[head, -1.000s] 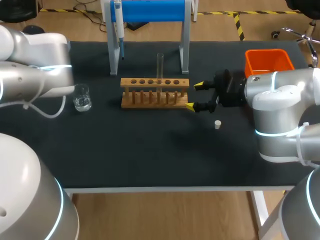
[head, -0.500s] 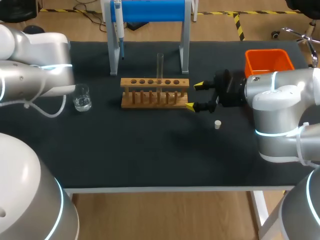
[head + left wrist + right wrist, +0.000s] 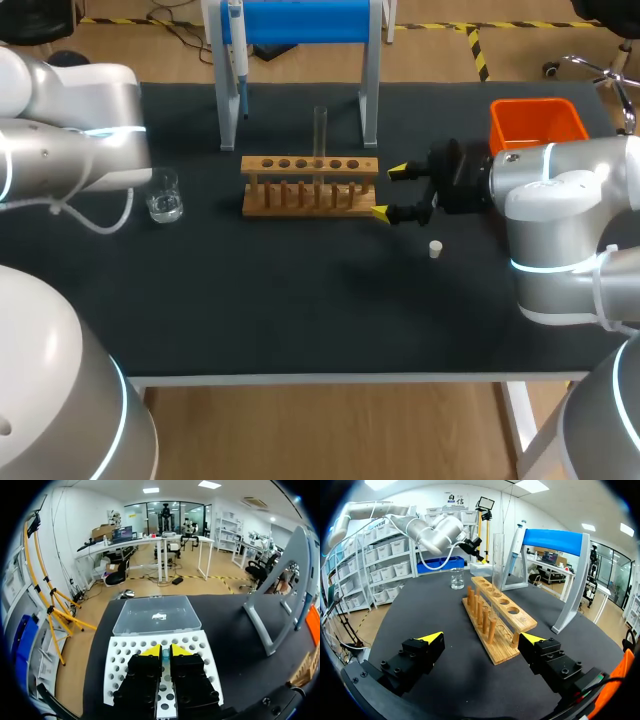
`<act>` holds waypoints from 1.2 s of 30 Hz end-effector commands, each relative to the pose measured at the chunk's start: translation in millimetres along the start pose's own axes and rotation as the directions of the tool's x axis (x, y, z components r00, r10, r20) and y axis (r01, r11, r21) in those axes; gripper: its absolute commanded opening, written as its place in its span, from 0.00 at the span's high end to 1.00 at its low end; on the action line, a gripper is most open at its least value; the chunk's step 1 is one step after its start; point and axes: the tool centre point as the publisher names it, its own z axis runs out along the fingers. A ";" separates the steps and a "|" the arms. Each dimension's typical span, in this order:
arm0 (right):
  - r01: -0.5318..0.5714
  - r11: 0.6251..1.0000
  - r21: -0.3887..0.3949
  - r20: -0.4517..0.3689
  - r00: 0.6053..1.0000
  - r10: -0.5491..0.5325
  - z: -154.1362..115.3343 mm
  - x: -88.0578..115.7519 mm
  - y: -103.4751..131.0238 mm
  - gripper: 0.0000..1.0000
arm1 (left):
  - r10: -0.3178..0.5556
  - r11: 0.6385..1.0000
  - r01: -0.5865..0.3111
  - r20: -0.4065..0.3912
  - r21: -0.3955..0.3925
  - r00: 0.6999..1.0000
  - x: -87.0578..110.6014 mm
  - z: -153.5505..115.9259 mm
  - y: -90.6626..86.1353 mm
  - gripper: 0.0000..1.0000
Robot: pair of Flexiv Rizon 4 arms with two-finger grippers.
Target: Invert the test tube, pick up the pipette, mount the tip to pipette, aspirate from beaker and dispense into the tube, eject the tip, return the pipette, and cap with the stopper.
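A clear test tube (image 3: 320, 133) stands upright in the wooden rack (image 3: 310, 185). The pipette (image 3: 237, 55) hangs on the blue-topped stand (image 3: 300, 22). To the rack's left stands the glass beaker (image 3: 164, 196). A small white stopper (image 3: 436, 249) lies right of the rack. My right gripper (image 3: 388, 190) is open at the rack's right end, its fingers level with the rack (image 3: 495, 615) and empty. My left gripper (image 3: 165, 650) hovers over the white tip box (image 3: 125, 665) with fingers almost together, holding a small pale-blue thing. In the head view it is hidden behind its arm.
An orange bin (image 3: 536, 122) sits at the back right. The tip box has a clear lid (image 3: 157, 615) lying open behind it. The stand's grey legs (image 3: 371, 95) rise just behind the rack.
My left gripper has closed slightly further. The right arm, rack, tube, beaker and stopper stay where they were.
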 end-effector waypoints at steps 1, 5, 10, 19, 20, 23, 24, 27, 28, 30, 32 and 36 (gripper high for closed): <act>0.001 1.000 -0.002 0.001 1.000 -0.001 -0.6 0.3 -0.8 0.00 | 0.000 1.000 0.000 0.002 -0.008 1.000 -0.8 1.7 -0.8 1.00; 0.001 1.000 -0.002 0.001 1.000 -0.001 -0.6 0.3 -0.8 0.00 | 0.002 1.000 -0.002 0.005 -0.003 1.000 -1.1 -2.5 -2.9 1.00; 0.001 1.000 -0.002 0.001 1.000 -0.001 -0.6 0.3 -0.8 0.00 | 0.005 1.000 -0.005 0.013 0.003 1.000 -2.2 -7.8 -6.7 1.00; 0.001 1.000 -0.002 0.001 1.000 -0.001 -0.6 0.3 -0.8 0.00 | 0.024 0.999 -0.025 0.041 0.021 0.999 -3.5 -20.9 -19.2 1.00; 0.001 1.000 -0.002 0.001 1.000 -0.001 -0.6 0.3 -0.8 0.00 | 0.026 0.999 -0.028 0.047 0.025 0.999 -3.7 -22.7 -20.7 1.00; 0.001 1.000 -0.002 0.001 1.000 -0.001 -0.6 0.3 -0.8 0.00 | 0.027 0.999 -0.028 0.057 0.033 0.998 -3.5 -27.7 -25.5 1.00; 0.001 1.000 -0.002 0.001 1.000 -0.001 -0.6 0.3 -0.8 0.00 | 0.030 0.999 -0.032 0.061 0.037 0.998 -3.4 -29.5 -27.3 1.00; 0.001 1.000 -0.002 0.001 1.000 -0.001 -0.6 0.3 -0.8 0.00 | 0.032 0.998 -0.036 0.074 0.043 0.997 -4.5 -34.5 -32.2 1.00; 0.001 1.000 -0.002 0.001 1.000 -0.001 -0.6 0.3 -0.8 0.00 | 0.033 0.998 -0.037 0.080 0.045 0.996 -5.3 -36.1 -33.7 1.00; 0.001 1.000 -0.002 0.001 1.000 -0.001 -0.6 0.3 -0.8 0.00 | 0.028 0.998 -0.033 0.091 0.054 0.995 -6.8 -39.8 -37.0 1.00; 0.001 1.000 -0.002 0.001 1.000 -0.001 -0.6 0.3 -0.8 0.00 | 0.024 0.998 -0.031 0.101 0.061 0.995 -7.7 -43.9 -40.3 1.00; 0.001 1.000 -0.002 0.001 1.000 -0.001 -0.6 0.3 -0.8 0.00 | 0.017 0.997 -0.026 0.119 0.078 0.993 -8.4 -52.6 -47.6 1.00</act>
